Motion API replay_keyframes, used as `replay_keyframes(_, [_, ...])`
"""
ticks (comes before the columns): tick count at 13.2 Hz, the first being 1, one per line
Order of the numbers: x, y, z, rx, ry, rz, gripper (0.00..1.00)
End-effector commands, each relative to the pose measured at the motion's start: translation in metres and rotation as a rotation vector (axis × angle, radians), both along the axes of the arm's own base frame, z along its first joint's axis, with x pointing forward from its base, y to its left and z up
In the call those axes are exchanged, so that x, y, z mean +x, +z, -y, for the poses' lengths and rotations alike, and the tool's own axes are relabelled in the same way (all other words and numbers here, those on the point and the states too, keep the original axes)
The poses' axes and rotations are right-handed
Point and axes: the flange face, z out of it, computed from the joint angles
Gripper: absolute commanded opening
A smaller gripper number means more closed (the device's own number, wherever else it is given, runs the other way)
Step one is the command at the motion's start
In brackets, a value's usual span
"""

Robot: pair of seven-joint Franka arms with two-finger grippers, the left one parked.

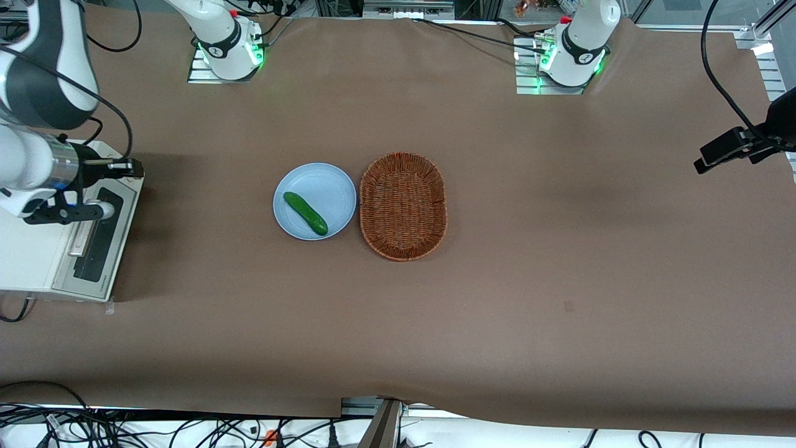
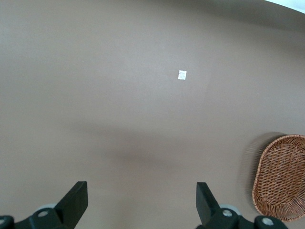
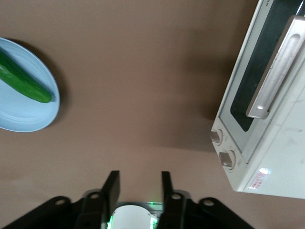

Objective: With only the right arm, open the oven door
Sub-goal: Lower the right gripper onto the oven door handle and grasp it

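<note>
The cream-white toaster oven (image 1: 31, 255) stands at the working arm's end of the table. Its oven door (image 1: 99, 239) with dark glass and a silver bar handle (image 1: 81, 236) is shut. It also shows in the right wrist view (image 3: 248, 90), with the handle (image 3: 276, 71) and two knobs (image 3: 221, 148) beside it. The right arm (image 1: 37, 93) reaches over the oven. Its gripper (image 1: 129, 168) hangs above the oven's corner that lies farther from the front camera, apart from the handle. In the wrist view the gripper (image 3: 139, 175) is open and empty over the brown table.
A light blue plate (image 1: 323, 180) holding a green cucumber (image 1: 305, 213) sits mid-table, with a brown wicker basket (image 1: 403, 205) beside it. Plate (image 3: 24, 119) and cucumber (image 3: 24, 78) show in the right wrist view. The basket (image 2: 281, 179) shows in the left wrist view.
</note>
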Motion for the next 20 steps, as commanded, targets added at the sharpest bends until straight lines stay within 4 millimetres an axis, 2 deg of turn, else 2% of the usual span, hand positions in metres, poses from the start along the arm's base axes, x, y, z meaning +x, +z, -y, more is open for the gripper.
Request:
replay_keyframes(1, [-0.002, -0.028, -0.028, -0.099, 0.096, -0.033, 0.09])
replay_keyframes(3, [-0.004, -0.055, -0.031, -0.150, 0.148, -0.023, 0.00])
replay_keyframes(7, [-0.013, -0.110, -0.029, -0.297, 0.310, 0.016, 0.00])
replay_keyframes(10, [-0.019, -0.133, -0.052, -0.423, 0.470, 0.010, 0.00])
replay_keyframes(12, [-0.018, -0.139, -0.060, -0.508, 0.560, -0.004, 0.00])
replay_keyframes(20, [-0.004, -0.146, -0.043, -0.748, 0.845, -0.064, 0.00])
